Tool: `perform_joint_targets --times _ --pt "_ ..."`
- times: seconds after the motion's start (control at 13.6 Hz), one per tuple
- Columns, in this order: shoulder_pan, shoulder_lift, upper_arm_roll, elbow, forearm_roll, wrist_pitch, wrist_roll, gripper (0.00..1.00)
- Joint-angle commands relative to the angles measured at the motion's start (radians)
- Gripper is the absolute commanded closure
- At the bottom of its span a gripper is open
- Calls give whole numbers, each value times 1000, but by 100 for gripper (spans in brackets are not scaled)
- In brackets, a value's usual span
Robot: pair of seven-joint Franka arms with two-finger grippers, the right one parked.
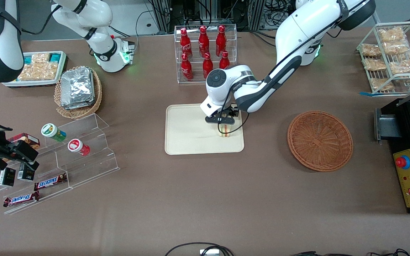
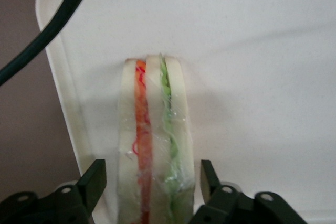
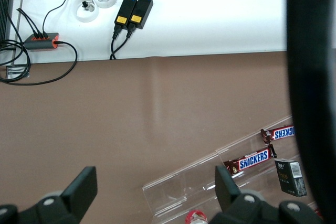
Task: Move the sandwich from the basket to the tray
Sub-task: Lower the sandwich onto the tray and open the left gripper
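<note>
Sandwich (image 2: 152, 145): we count one, standing on edge on the tray (image 1: 187, 137), cut edge up. We see the tool (image 2: 149, 182) spread around it, fingers (image 2: 94, 179) just clear. One basket (image 1: 320, 140) sits nearby on the tabletop (image 1: 205, 199).

One sandwich (image 1: 225, 130), on one cream tray (image 1: 187, 142) beneath one gripper (image 1: 222, 122), fingers (image 2: 94, 179) spread clear of bread. One reddish-brown basket (image 1: 320, 140). One tan basket (image 1: 76, 114) of foil packets. Six red bottles (image 1: 205, 48) in clear rack. Two Snickers bars (image 1: 36, 190), two lidded cups (image 1: 64, 139) on acrylic steps.
</note>
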Motion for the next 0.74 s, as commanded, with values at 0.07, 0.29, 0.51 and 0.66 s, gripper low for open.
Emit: perform_joint_targets --times 0.07,0.29,0.51,0.66 --pt "-4 -1 -1 139 -1 -132 -56 11" --pt "1 -7 7 251 -66 -201 -48 11" --pt "82 -19 1 342 -110 -296 -41 11" --pt "134 -48 -1 380 -130 -362 -41 11"
